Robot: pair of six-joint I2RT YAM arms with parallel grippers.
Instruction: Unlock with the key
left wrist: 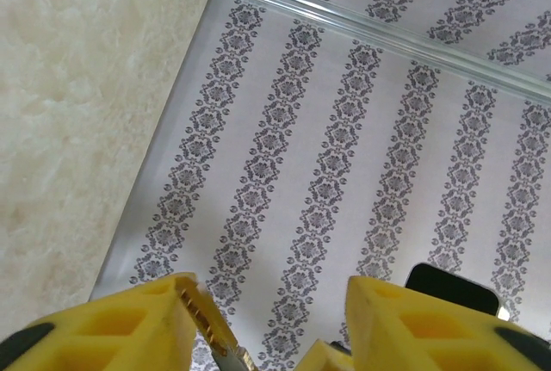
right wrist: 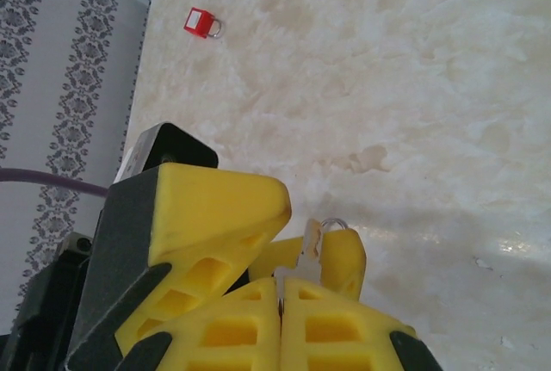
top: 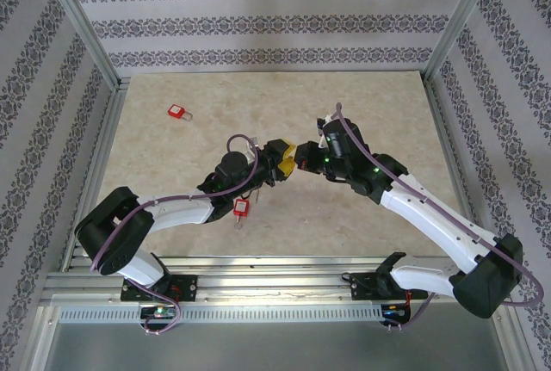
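Note:
My right gripper is shut on a small metal key, whose blade sticks out past the yellow fingertips. The gripper is held above the table's middle. My left gripper meets it tip to tip and stands open. The key lies along the inner face of one left finger; the other finger is well apart. A red padlock lies on the table beside the left forearm. A second red padlock rests at the far left.
The beige marble-patterned tabletop is bounded by aluminium frame rails and patterned walls. Purple cables loop off both arms near the wrists.

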